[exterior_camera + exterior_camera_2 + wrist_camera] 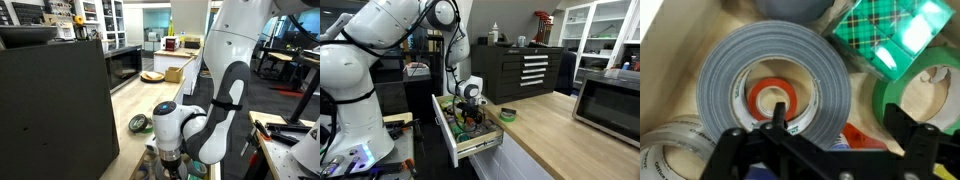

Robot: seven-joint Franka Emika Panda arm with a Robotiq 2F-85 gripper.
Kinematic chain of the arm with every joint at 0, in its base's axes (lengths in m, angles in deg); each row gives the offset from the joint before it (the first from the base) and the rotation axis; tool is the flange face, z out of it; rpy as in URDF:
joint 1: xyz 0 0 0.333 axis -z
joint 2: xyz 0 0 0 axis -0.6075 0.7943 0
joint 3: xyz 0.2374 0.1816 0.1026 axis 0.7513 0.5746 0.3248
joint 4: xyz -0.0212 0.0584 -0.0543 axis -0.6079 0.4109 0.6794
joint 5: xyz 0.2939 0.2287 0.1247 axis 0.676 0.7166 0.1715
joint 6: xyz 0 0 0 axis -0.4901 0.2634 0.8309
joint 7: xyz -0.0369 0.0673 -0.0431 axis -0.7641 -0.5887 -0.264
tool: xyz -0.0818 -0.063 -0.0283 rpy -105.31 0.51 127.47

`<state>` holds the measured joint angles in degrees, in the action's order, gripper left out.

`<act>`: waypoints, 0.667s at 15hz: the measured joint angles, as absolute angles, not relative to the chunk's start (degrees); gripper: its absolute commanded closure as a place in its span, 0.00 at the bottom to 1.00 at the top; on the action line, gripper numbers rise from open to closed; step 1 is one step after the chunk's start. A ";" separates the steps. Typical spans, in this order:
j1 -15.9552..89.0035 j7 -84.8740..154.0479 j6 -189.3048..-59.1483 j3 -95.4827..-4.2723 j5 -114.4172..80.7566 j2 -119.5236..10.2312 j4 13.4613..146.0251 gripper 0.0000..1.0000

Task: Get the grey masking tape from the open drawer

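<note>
Two black fingers [777, 128] of the gripper [838, 125] stand apart at the bottom of the wrist view. One tip sits over the small orange roll inside the grey tape [740, 60], the other outside the ring's right wall. The tape lies flat in the drawer [675, 45], with a clear roll [662, 150] just beside it. Beyond lie a green-rimmed roll [925, 90] and a tartan box [890, 35].

White arm [390, 25] folded over, wrist [470, 90] pointing straight down, end effector [838, 128] fingers spread apart
</note>
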<state>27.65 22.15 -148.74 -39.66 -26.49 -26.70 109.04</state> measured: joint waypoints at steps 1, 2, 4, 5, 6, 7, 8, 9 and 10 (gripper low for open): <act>27.65 22.28 -149.19 -39.66 -26.44 -26.53 109.07 0.00; 27.65 22.32 -149.55 -39.66 -26.34 -26.42 109.12 0.00; 27.65 22.40 -150.33 -39.66 -26.09 -26.19 109.15 0.00; 27.65 22.45 -150.75 -39.66 -25.93 -26.04 109.15 0.00; 27.65 22.50 -151.10 -39.66 -25.77 -25.86 109.15 0.00; 27.65 22.55 -151.36 -39.66 -25.60 -25.65 109.15 0.00; 27.65 22.60 -151.53 -39.66 -25.45 -25.43 109.16 0.00; 27.65 22.62 -151.59 -39.65 -25.30 -25.23 109.16 0.00; 27.65 22.66 -151.61 -39.63 -25.14 -25.05 109.19 0.00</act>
